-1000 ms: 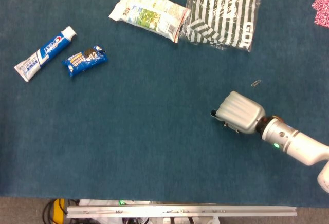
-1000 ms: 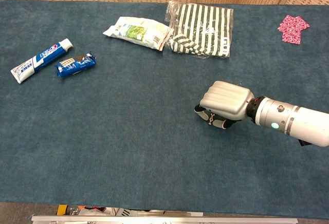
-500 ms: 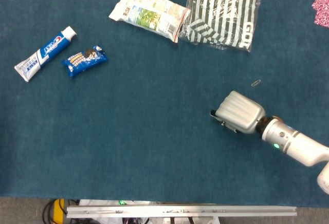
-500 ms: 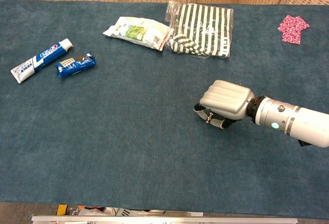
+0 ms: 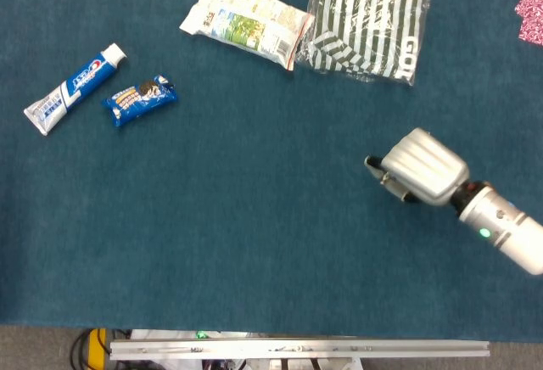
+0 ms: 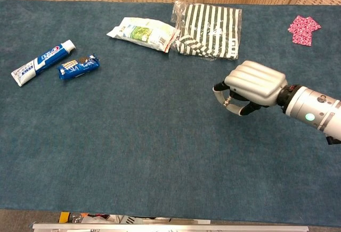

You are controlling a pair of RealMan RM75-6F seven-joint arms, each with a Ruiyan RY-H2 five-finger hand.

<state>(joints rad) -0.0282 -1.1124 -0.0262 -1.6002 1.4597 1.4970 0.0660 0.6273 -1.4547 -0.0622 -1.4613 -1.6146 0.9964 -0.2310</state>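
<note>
My right hand (image 5: 422,168) hovers over the blue cloth at the right, palm down, fingers curled under, with nothing seen in them; the chest view shows the same right hand (image 6: 253,85) just below the striped bag. That black-and-white striped bag (image 5: 365,14) lies at the back, nearest to the hand, also seen as the striped bag (image 6: 209,22). A small metal clip seen earlier near the hand is hidden now. My left hand is in neither view.
A white and green snack bag (image 5: 246,22) lies left of the striped bag. Far left lie a toothpaste tube (image 5: 75,88) and a blue cookie pack (image 5: 140,100). A pink patterned cloth (image 6: 303,30) lies at the back right. A metal rail (image 5: 297,349) lines the near edge.
My right hand has moved right and toward the back, closer to the striped bag, and now covers the spot where the small clip lay. Its fingers stay curled.
</note>
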